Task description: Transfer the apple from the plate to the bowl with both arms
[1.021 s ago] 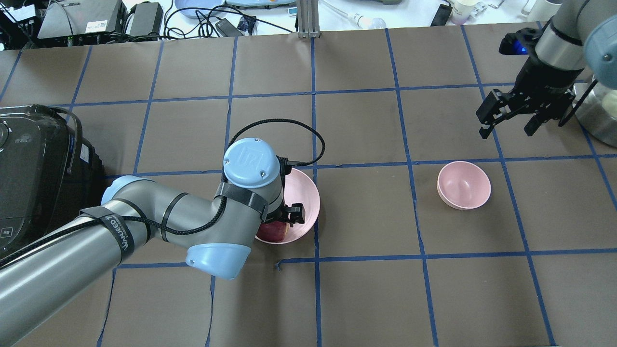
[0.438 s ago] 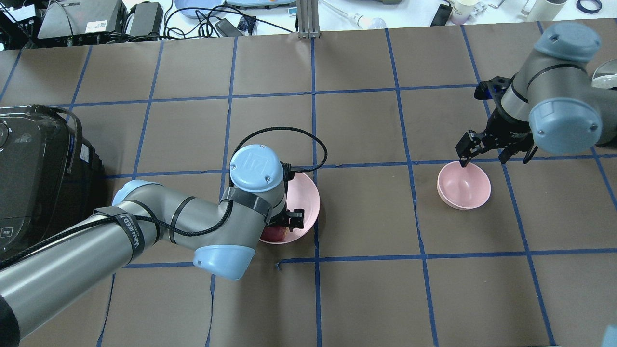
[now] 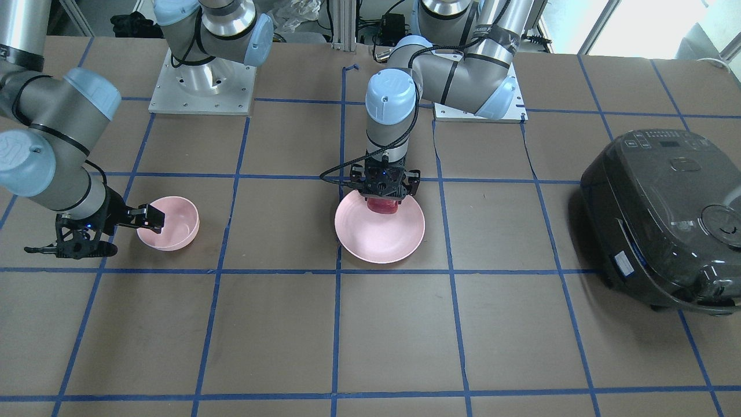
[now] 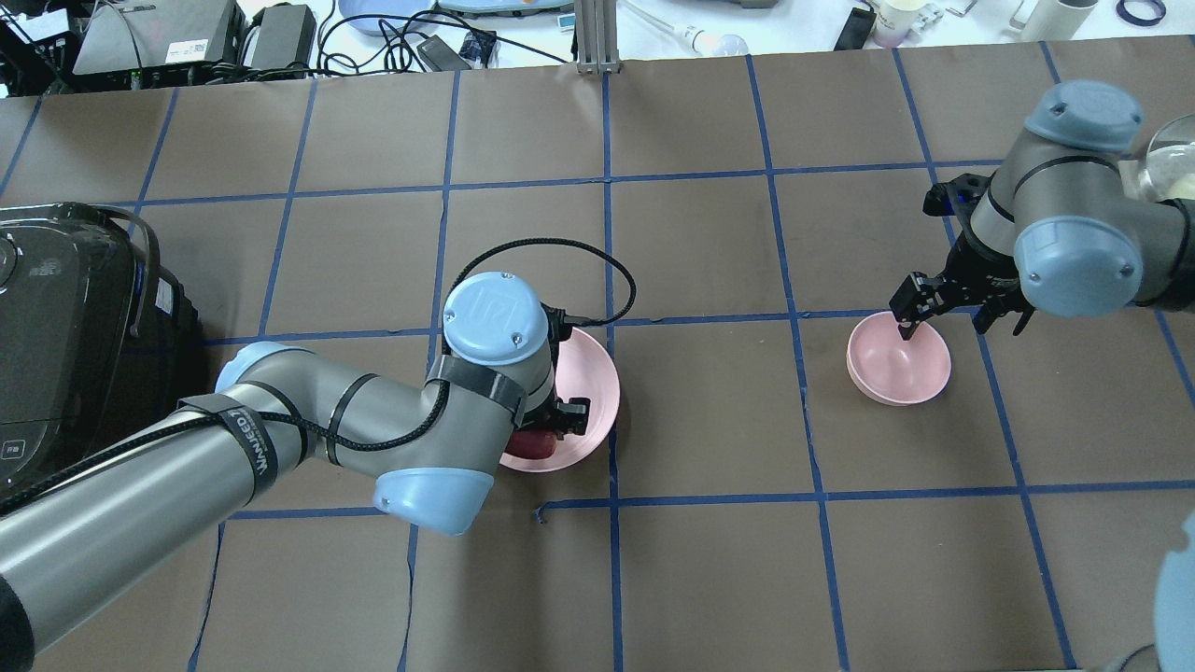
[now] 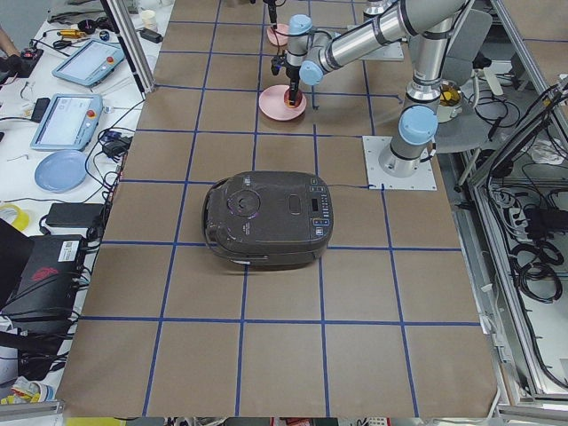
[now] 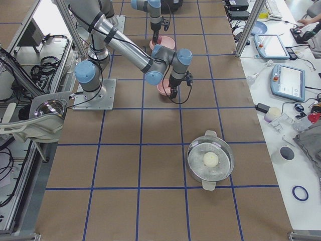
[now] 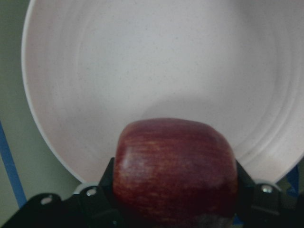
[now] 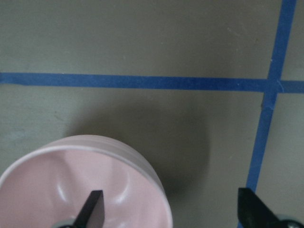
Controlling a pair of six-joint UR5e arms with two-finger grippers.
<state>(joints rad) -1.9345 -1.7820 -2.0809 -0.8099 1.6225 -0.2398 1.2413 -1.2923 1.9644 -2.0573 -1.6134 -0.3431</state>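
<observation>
The dark red apple lies at the robot-side edge of the pale pink plate. My left gripper points straight down and is shut on the apple, one finger on each side of it. In the overhead view the apple peeks out under the left wrist over the plate. The small pink bowl stands to the right. My right gripper is open and low over the bowl's far rim. One finger is inside the bowl and the other is outside it.
A black rice cooker stands at the table's left end. A metal pot with a glass lid stands at the right end. Cables and devices lie beyond the far edge. Blue tape lines grid the brown table.
My right arm has come down to the bowl, its gripper still open. My left gripper has stayed at the apple on the plate.
</observation>
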